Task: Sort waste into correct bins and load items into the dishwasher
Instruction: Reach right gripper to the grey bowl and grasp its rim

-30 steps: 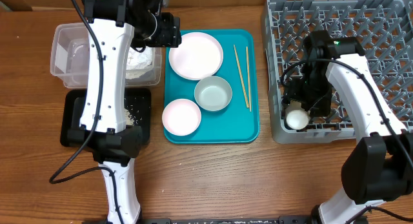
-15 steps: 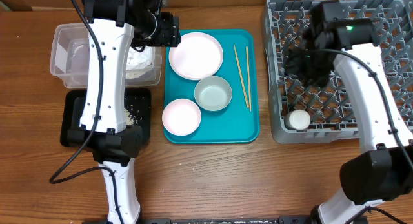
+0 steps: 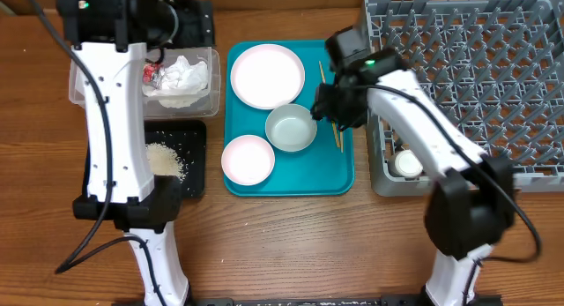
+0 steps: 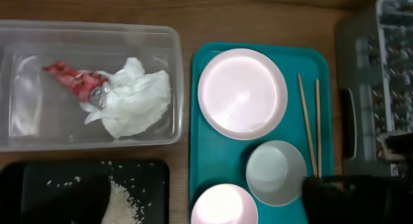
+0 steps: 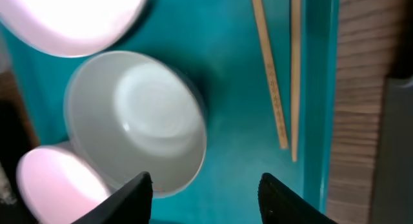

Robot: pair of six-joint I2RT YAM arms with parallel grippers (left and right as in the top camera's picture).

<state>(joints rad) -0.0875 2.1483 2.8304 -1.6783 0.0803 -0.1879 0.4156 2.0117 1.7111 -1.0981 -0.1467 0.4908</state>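
My right gripper [image 3: 336, 109] [image 5: 205, 193] is open and empty, low over the teal tray [image 3: 291, 184], between the pale bowl [image 3: 291, 128] [image 5: 135, 121] and the two chopsticks [image 3: 330, 87] [image 5: 271, 75]. The plate [image 3: 267, 75] and the smaller dish [image 3: 248, 159] lie on the same tray. The white cup [image 3: 406, 163] sits in the grey dish rack [image 3: 476, 77]. The red-and-silver wrapper [image 4: 74, 82] and the white napkin [image 4: 132, 101] lie in the clear tub [image 4: 39, 121]. Rice [image 3: 164, 159] lies in the black tray [image 3: 196, 156]. My left gripper [image 3: 189, 24] hangs above the tub's far edge; its fingers are not visible.
The left arm's white link crosses the tub and the black tray in the overhead view. The rack's left wall stands close to the right of the teal tray. Bare wooden table lies in front of the trays.
My right gripper left the cup in the rack and swung left over the teal tray. My left arm pulled back to the left, uncovering the wrapper, napkin and rice.
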